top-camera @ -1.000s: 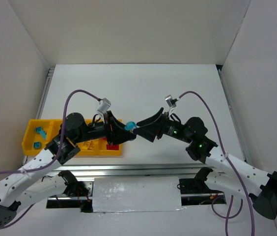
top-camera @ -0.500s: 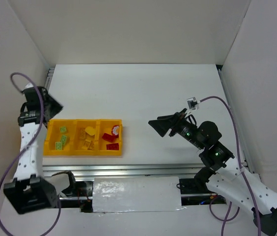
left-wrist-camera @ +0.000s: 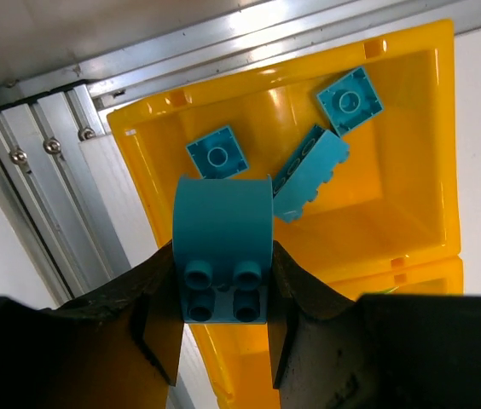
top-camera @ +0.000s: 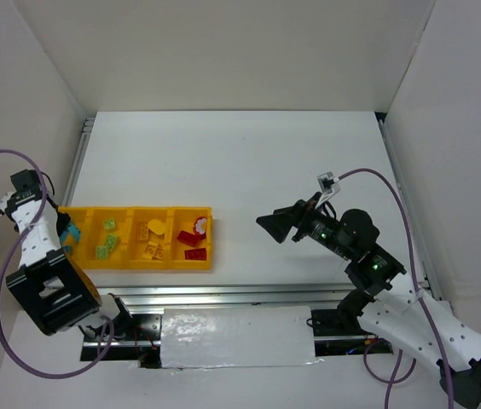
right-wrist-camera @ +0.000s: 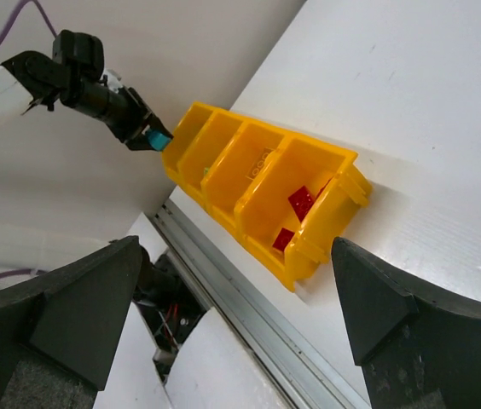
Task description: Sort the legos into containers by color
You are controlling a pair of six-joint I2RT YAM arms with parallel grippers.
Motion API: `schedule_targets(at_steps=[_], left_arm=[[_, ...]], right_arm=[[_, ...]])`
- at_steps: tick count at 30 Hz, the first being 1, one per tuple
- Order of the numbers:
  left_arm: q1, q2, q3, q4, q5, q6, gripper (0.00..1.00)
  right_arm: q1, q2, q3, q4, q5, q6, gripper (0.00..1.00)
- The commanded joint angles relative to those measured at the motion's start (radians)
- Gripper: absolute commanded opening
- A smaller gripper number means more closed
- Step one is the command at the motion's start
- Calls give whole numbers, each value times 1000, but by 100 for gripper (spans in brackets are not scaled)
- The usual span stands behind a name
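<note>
The white bench (top-camera: 240, 162) lies broad before me. My right arm (top-camera: 351, 239) stretches high across it toward the middle. My left arm (top-camera: 31, 226) is folded up tight at the bench's left edge. The yellow tray (top-camera: 172, 264) sits along the near side, on the left. My right hand (top-camera: 268, 223) faces the tray from well apart, its fingers spread wide and holding nothing. My left hand (left-wrist-camera: 223, 294) points down over the tray's leftmost compartment, clenched on a teal brick (left-wrist-camera: 223, 247) with a rounded top. Under it, three teal bricks (left-wrist-camera: 310, 170) lie in that compartment. The next compartments rightward hold green bricks (top-camera: 104, 243), yellow bricks (top-camera: 151, 239) and red bricks (top-camera: 191, 243).
</note>
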Motion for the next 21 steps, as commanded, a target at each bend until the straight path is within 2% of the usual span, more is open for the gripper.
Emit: schedule_targets(at_steps=[1, 4, 5, 7, 8, 9, 11, 18, 19, 20, 21], left_arm=[[13, -2, 18, 27, 30, 0, 0], [27, -11, 6, 50, 81, 20, 14], [27, -12, 3, 67, 95, 27, 28], [27, -8, 2, 69, 112, 30, 49], [27, -3, 5, 70, 121, 30, 66], [29, -2, 6, 69, 124, 30, 74], [30, 0, 9, 72, 141, 30, 99], [-3, -69, 11, 111, 237, 111, 99], [-43, -110, 27, 113, 230, 126, 99], [-156, -133, 40, 105, 172, 146, 100], [-221, -155, 52, 102, 156, 163, 99]], right_arm=[[-2, 3, -5, 25, -29, -7, 100], [-4, 17, 2, 19, -49, -7, 100], [-2, 18, 2, 19, -52, -9, 100], [-2, 20, 2, 22, -56, -7, 100], [-4, 20, 2, 23, -59, -7, 100], [-2, 21, 4, 22, -62, -9, 100], [-4, 21, 5, 16, -73, -14, 100], [-4, 6, 53, -69, -58, -40, 100], [-4, 5, 71, -95, -50, -49, 100], [-2, 8, 124, -177, -18, -55, 100], [-2, 9, 155, -226, 5, -60, 100]])
